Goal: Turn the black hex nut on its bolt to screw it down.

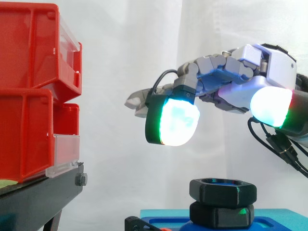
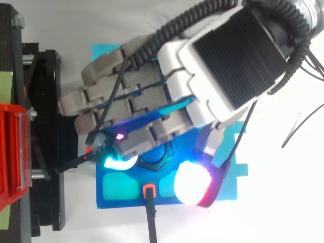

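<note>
Your hand [image 1: 231, 72] hovers above the black hex nut [image 1: 223, 191], fingers [image 1: 175, 120] wide and empty; with no grip taken, the turning looks yet to do.

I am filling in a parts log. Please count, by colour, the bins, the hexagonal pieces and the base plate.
Red plastic bins: 2
Black hexagonal pieces, stacked: 2
Blue base plate: 1
Total: 5
</note>
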Available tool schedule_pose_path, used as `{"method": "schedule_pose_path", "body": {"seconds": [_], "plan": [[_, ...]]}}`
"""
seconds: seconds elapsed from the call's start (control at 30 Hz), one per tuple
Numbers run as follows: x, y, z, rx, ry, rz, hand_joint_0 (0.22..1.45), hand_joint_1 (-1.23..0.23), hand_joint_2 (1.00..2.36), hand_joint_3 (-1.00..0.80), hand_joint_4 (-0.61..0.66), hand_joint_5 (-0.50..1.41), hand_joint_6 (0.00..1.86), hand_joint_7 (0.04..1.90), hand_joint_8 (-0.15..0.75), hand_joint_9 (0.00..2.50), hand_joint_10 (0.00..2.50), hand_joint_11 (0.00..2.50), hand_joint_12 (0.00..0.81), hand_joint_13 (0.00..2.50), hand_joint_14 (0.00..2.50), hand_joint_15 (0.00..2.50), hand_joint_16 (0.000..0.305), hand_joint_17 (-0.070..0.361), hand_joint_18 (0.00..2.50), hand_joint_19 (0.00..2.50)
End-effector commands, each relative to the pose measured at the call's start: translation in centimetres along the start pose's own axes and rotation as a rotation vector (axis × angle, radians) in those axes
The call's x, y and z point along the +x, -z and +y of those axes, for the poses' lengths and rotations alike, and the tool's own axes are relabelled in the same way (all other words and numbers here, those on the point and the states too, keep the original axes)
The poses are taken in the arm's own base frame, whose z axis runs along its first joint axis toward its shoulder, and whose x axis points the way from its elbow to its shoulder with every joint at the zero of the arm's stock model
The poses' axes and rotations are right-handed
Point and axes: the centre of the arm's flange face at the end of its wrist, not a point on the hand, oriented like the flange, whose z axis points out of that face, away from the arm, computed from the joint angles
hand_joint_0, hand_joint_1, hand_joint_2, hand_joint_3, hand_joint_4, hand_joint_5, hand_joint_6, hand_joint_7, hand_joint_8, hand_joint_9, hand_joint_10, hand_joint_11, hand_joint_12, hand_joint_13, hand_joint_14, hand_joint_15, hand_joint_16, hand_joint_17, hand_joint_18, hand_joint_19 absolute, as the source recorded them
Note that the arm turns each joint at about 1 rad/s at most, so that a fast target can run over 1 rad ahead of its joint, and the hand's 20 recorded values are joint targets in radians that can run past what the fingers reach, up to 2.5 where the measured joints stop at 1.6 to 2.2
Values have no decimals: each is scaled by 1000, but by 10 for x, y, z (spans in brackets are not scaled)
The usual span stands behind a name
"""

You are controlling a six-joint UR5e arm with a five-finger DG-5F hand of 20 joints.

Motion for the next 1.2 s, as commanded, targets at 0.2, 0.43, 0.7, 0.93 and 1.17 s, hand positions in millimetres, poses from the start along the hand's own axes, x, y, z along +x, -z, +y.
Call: {"method": "schedule_pose_path", "body": {"seconds": [0.2,0.43,0.7,0.93,1.17], "plan": [[14,-29,27,21,-3,22,404,-560,1000,-500,411,-78,519,1052,392,627,6,278,424,454,1,72,68,153,530,448],[22,-31,36,29,-11,56,402,-565,1000,-500,402,-79,507,1066,390,632,6,280,422,454,3,71,68,152,535,448],[33,-27,40,39,-8,48,387,-397,1000,-500,411,-81,504,1063,400,624,6,288,436,448,3,78,71,159,535,460],[34,-26,39,40,-6,48,354,-313,1000,-500,403,-89,501,1014,406,619,6,280,445,432,2,79,73,163,519,469],[49,-19,34,47,-12,60,308,-315,1000,-500,373,-114,501,920,408,614,6,272,448,432,3,79,73,164,514,467]]}}
